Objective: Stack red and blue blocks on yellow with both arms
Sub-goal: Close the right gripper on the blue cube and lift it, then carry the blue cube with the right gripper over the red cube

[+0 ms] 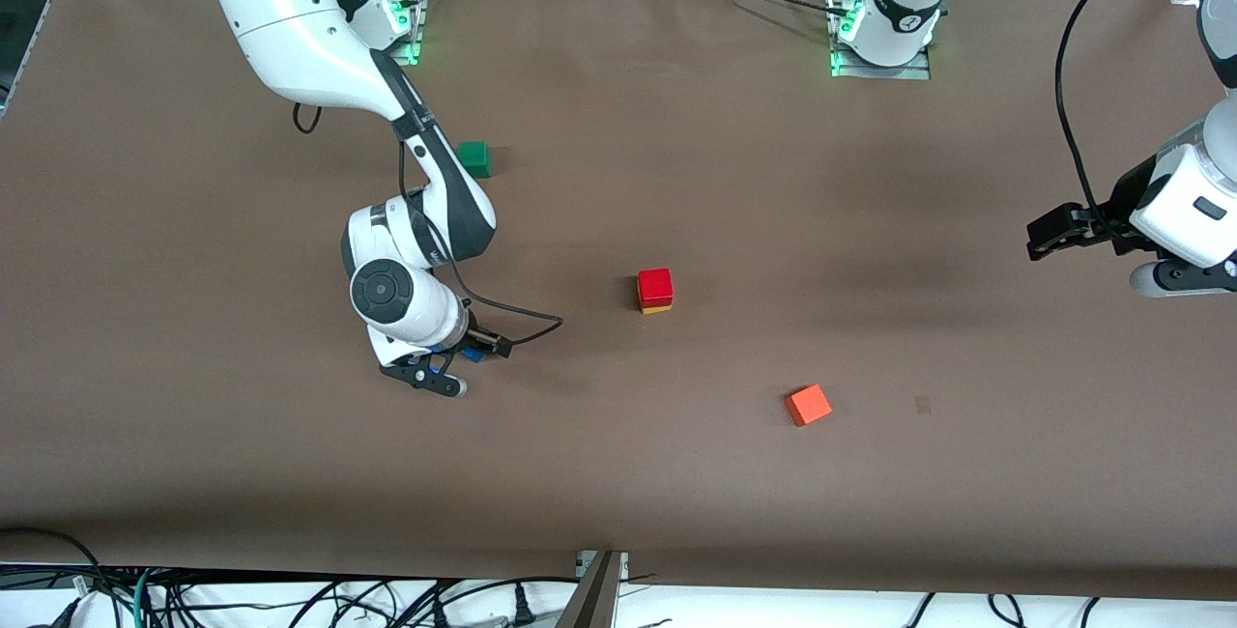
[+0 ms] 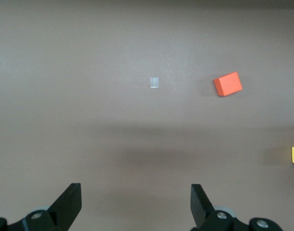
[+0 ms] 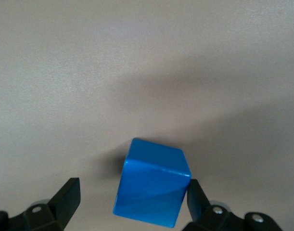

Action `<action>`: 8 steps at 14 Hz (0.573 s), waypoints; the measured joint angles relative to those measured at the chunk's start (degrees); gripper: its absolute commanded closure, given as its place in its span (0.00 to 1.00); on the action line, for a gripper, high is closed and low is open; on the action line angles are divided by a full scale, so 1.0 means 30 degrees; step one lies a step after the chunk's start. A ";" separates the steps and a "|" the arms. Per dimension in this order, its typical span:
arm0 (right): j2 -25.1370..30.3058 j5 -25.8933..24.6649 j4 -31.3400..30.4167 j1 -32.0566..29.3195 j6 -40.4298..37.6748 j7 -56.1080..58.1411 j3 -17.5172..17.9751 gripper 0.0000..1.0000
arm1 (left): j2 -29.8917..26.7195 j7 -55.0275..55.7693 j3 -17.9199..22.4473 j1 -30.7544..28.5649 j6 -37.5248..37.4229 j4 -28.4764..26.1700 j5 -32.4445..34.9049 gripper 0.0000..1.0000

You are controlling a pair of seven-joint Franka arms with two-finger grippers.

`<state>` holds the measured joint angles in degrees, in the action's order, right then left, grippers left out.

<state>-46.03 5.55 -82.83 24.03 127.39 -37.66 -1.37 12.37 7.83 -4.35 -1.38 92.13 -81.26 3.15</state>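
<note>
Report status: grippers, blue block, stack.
Right gripper open around blue block on table. Left gripper open, waiting. Red block on yellow block. Nothing blocking.

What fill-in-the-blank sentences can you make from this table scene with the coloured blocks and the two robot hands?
1. The red block sits on top of the ____ block.
2. Between the right hand's open fingers lies the ____ block.
3. The block nearest the front camera is ____.
4. The left hand is open and holds ____.

Missing words: yellow; blue; orange; nothing
</note>
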 measured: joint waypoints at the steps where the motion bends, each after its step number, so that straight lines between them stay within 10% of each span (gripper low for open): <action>1: -0.0002 0.0000 0.0001 -0.0001 0.0002 0.0005 -0.0022 0.11 | 0.0000 0.0000 0.0001 0.0000 0.0000 0.0000 0.0000 0.00; 5: -0.0104 -0.0008 0.0000 -0.0086 0.0004 0.0197 -0.0092 0.79 | 0.0000 0.0000 0.0024 -0.0006 0.0000 0.0000 0.0000 0.00; 8: -0.0099 -0.0010 0.0165 -0.0065 -0.0056 0.0307 -0.0083 0.84 | 0.0000 0.0000 0.0078 -0.0009 0.0000 0.0000 0.0000 0.00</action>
<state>-46.33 5.52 -82.33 23.83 127.23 -36.74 -1.62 12.38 7.83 -4.11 -1.41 92.13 -81.26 3.15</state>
